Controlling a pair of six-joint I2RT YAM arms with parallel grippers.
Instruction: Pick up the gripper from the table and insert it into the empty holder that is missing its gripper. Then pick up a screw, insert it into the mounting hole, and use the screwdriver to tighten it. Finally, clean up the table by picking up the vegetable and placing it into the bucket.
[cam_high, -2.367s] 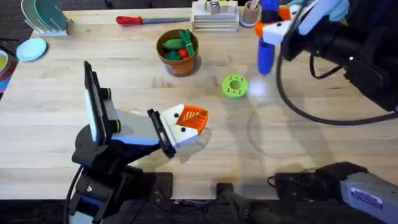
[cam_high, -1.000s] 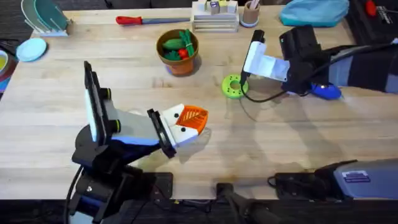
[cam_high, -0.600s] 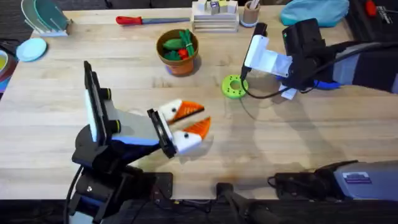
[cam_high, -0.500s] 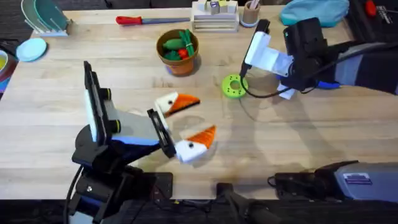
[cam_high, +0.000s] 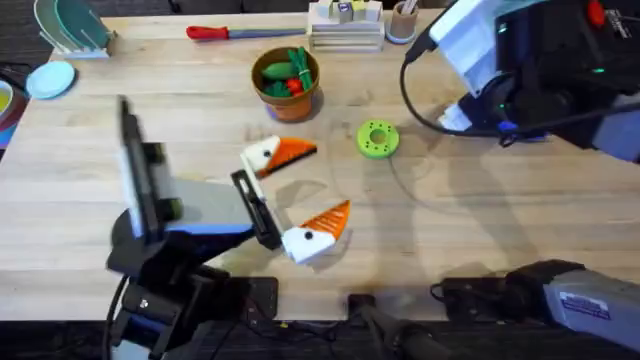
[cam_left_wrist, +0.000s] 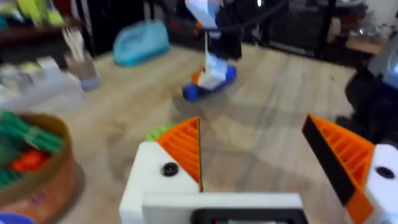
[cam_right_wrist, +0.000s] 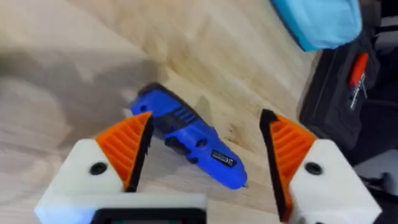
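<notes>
While the thick, pen-shaped blue screwdriver (cam_right_wrist: 186, 144) lies flat on the pale plank-seamed counter (cam_high: 480, 240) below the right gripper (cam_right_wrist: 205, 162), its long axis slanting across the wood grain, both that gripper and the left gripper (cam_high: 300, 195) hold their ribbed orange jaws spread wide, empty.

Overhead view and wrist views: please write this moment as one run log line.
left gripper: open, empty | right gripper: open above screwdriver lying on table | bucket: vegetables inside
</notes>
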